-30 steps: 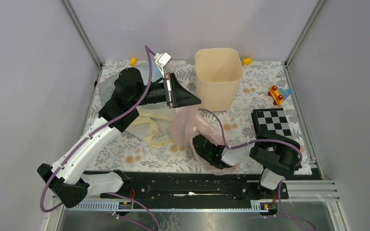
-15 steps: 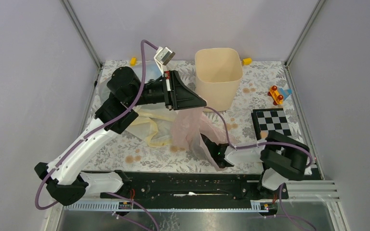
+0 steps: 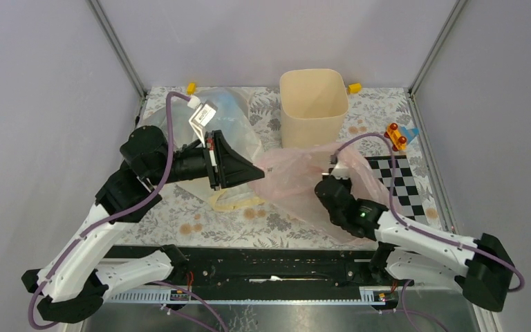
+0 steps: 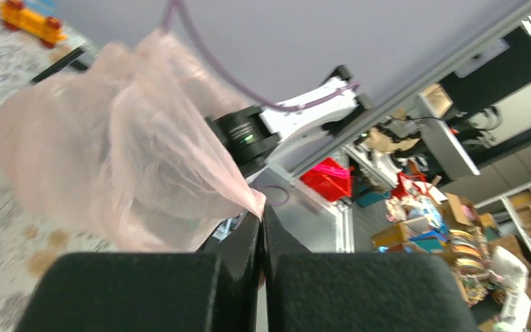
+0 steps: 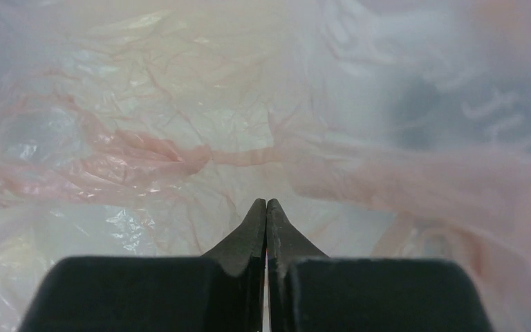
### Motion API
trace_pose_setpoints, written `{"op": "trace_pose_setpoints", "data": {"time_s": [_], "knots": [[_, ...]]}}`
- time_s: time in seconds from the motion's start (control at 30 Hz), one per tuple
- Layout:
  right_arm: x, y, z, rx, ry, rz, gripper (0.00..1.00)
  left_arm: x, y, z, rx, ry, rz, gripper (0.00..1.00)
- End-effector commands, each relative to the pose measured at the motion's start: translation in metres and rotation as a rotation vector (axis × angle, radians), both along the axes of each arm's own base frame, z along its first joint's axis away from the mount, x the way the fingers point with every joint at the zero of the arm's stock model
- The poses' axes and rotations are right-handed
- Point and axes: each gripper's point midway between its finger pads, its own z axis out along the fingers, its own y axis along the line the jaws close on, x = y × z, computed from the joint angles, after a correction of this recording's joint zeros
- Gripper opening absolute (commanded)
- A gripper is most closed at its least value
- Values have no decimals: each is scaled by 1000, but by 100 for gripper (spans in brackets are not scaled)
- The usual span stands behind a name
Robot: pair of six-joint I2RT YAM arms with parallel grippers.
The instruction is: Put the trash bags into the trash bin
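From the near edge my right arm reaches left and away, low over the flowered cloth (image 3: 200,214), elbow nearly flat. The right gripper (image 5: 266,204) is up against the pink bag (image 3: 294,176). Its own camera shows the fingers pressed tip to tip with pink film filling the whole view, but I cannot tell whether any film is caught between them. Faint pale lettering shows through the film at upper right there, too blurred to read. My left arm rises from its near-left base, bends at the elbow and points its wrist to the right. The left gripper (image 4: 261,211) pinches one corner of the pink bag, fingers closed on it; only that wrist camera shows the bag billowing off the fingertips with the right arm's green light behind it. A white tag (image 3: 205,113) on the left wrist carries print too small to read. A yellow bag (image 3: 231,202) lies crumpled below the left gripper. The checkerboard (image 3: 408,190) sits right of the pink bag, partly covered by it. Further off stands the bin (image 3: 313,131); the pink bag is spread in front of it, not inside. A clear bluish bag (image 3: 235,114) lies left of the bin, a red-and-orange toy (image 3: 395,136) to its right.
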Motion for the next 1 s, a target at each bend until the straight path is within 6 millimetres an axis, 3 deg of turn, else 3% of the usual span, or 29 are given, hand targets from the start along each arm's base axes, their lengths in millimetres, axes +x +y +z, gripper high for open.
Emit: {"op": "trace_pose_setpoints", "data": {"time_s": [0.0,0.17,0.4,0.5,0.77,0.87,0.97], "knots": [[-3,-61,10,-3,-59,-247,0,14,18,-31,103,-58,146,0],[-3,-94,15,-18,-65,-401,0,10,36,-24,78,-98,206,0],[0,-94,15,-35,-49,-426,0,19,45,-10,64,-119,292,0],[1,-90,19,-33,-39,-402,2,31,48,-16,54,-108,360,0],[13,-20,17,81,30,-43,19,64,8,-106,214,16,318,0],[10,18,16,176,75,124,37,80,6,-129,263,27,374,0],[5,48,20,263,102,248,44,91,6,-142,294,32,418,0]]}}
